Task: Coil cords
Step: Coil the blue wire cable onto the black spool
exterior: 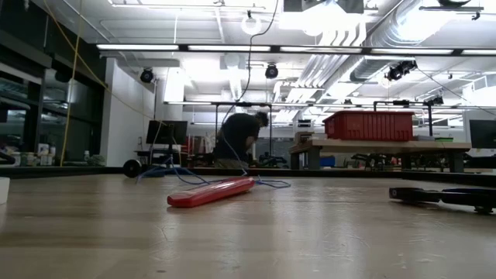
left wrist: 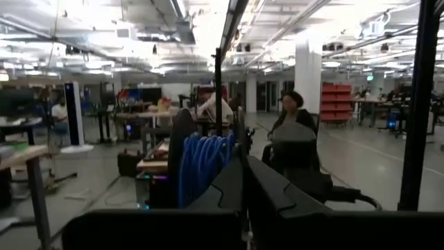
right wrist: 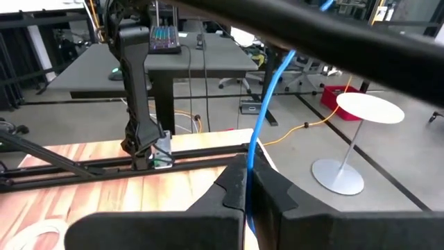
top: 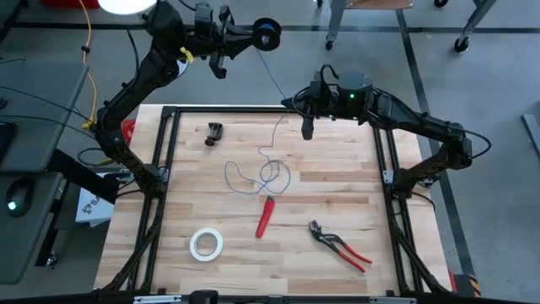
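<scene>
Two hands share work: left hand (top: 253,35) pinches small black round spool (top: 267,34) aloft; right hand (top: 307,128), pressed together on thin blue-violet wire (top: 272,76) below spool, keeps strand taut for winding.

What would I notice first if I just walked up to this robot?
Probably the left gripper held up high beyond the table's far edge, shut on a black spool of blue wire. The wire runs down through the shut right gripper and ends in loose loops mid-table. Near them lies a red tool, with red pliers further right.
</scene>
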`<control>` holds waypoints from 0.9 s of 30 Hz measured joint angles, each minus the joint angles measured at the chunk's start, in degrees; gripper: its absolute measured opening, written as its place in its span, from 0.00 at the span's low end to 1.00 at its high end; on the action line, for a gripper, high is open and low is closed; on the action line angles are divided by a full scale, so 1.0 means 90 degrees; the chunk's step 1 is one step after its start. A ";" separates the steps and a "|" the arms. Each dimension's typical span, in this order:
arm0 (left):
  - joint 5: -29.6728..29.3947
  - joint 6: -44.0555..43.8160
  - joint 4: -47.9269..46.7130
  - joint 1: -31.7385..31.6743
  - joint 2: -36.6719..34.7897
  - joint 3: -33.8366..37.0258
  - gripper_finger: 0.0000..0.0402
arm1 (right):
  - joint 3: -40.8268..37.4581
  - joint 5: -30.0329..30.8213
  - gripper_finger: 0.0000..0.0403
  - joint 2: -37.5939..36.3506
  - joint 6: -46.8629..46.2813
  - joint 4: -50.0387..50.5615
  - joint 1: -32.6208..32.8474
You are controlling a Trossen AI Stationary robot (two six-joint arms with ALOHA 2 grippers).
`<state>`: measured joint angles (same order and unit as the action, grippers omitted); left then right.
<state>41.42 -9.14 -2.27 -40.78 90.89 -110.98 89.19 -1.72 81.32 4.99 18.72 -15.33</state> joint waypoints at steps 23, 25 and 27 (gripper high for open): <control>-0.0032 -0.1125 0.1360 0.0228 -0.0182 0.2398 0.00 | 0.0000 0.0189 0.00 0.0005 0.0029 0.0940 0.0000; -0.0086 -0.1127 0.1390 0.0150 -0.0312 0.2580 0.00 | -0.0002 0.0187 0.00 0.0005 0.0000 0.1151 0.0000; -0.0197 -0.1131 0.1370 0.0019 -0.0460 0.2711 0.00 | -0.0002 0.0187 0.00 0.0005 0.0000 0.1360 0.0000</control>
<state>39.65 -19.32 10.06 -40.61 86.76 -86.58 89.17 -0.03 81.37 4.99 30.96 -15.33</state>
